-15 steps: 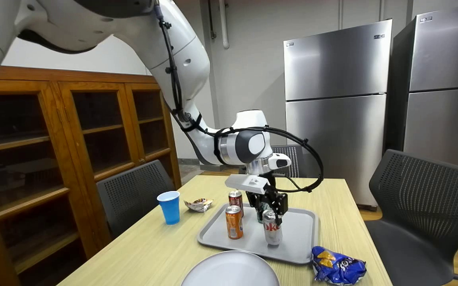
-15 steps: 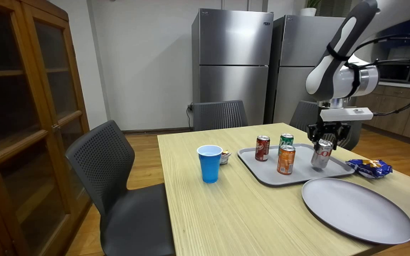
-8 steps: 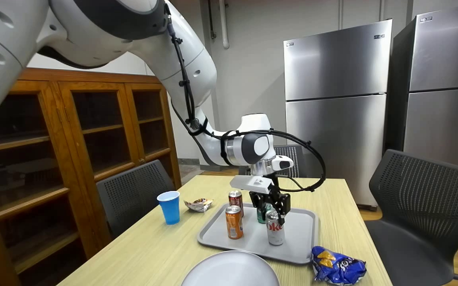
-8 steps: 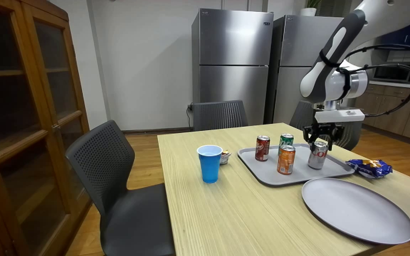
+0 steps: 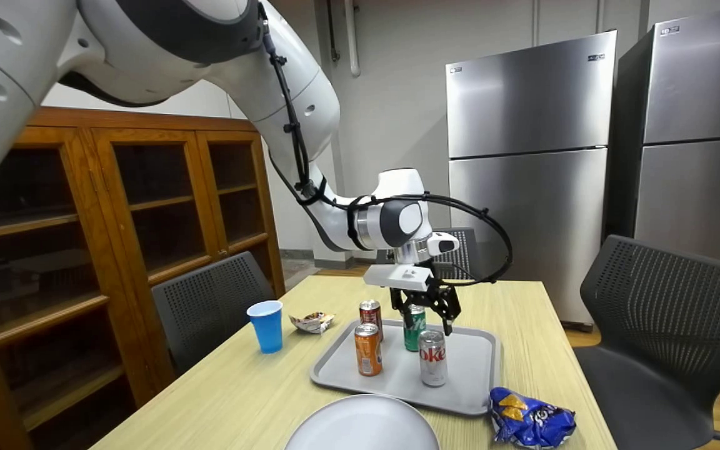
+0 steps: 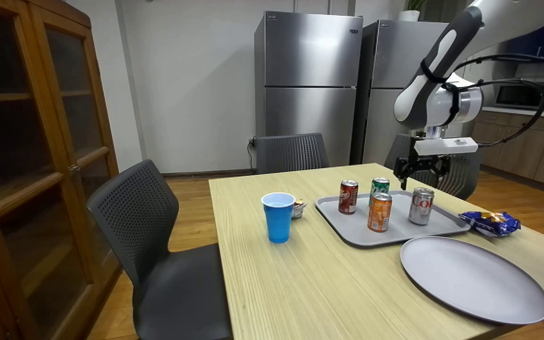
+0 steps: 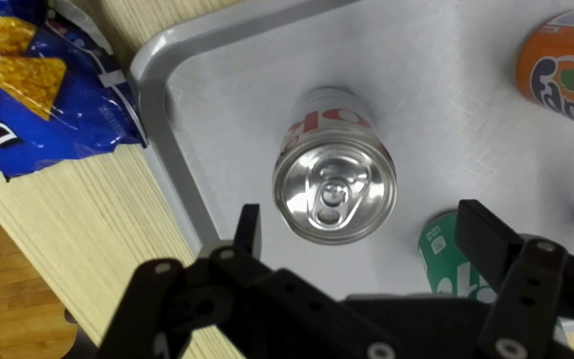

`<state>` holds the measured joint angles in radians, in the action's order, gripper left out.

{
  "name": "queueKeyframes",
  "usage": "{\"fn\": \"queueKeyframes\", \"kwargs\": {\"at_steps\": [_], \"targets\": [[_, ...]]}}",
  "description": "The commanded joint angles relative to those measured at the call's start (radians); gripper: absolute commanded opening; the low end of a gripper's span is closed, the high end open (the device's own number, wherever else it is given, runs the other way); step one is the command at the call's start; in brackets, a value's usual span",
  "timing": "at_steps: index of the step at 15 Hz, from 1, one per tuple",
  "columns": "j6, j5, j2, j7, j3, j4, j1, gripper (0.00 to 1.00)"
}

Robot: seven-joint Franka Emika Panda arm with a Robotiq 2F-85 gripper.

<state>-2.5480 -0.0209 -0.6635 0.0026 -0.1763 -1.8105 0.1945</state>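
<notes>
Pale wood grain runs across the surface (image 5: 235, 400) before me, and from its middle, in an exterior view, steel refrigerators (image 5: 525, 212) rise toward two o'clock while a glass-fronted wooden cabinet (image 5: 113, 262) stretches off at ten. On a gray tray (image 5: 469, 359) a silver can (image 5: 433, 361) with red lettering stands upright; take it as the centre of the dial in that view. Right at twelve hangs the black hand (image 5: 428, 326) on its white arm (image 5: 322, 94), just above the can and apart from it, and the wrist view shows both fingers (image 7: 249, 229) spread wide on either side, clear of the metal. Nearby on the tray, all upright, are a green can (image 5: 415, 337) at eleven o'clock, a dark red can (image 5: 370, 315) at ten and an orange can (image 5: 368, 351) at nine. Off at four lies a blue chip bag (image 5: 532, 419) by the tray's corner; whether it touches the rim I can't say. Toward half past seven is a round gray plate (image 5: 363, 426). A blue cup (image 5: 266, 330) with a white inside stands upright just past nine, and between it and the cans sits a crumpled wrapper (image 5: 313, 322). Beyond the surface's edge, at three o'clock, stands a dark chair (image 5: 654, 315).
</notes>
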Motion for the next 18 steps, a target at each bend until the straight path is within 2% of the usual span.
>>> {"fn": "queueKeyframes", "kwargs": {"at_steps": [1, 10, 18], "targets": [[0.002, 0.002, 0.049, -0.056, 0.030, -0.009, 0.016, 1.00], [-0.043, 0.007, 0.147, -0.115, 0.091, -0.060, -0.004, 1.00], [-0.106, -0.019, 0.250, -0.142, 0.127, -0.156, -0.061, 1.00]]}}
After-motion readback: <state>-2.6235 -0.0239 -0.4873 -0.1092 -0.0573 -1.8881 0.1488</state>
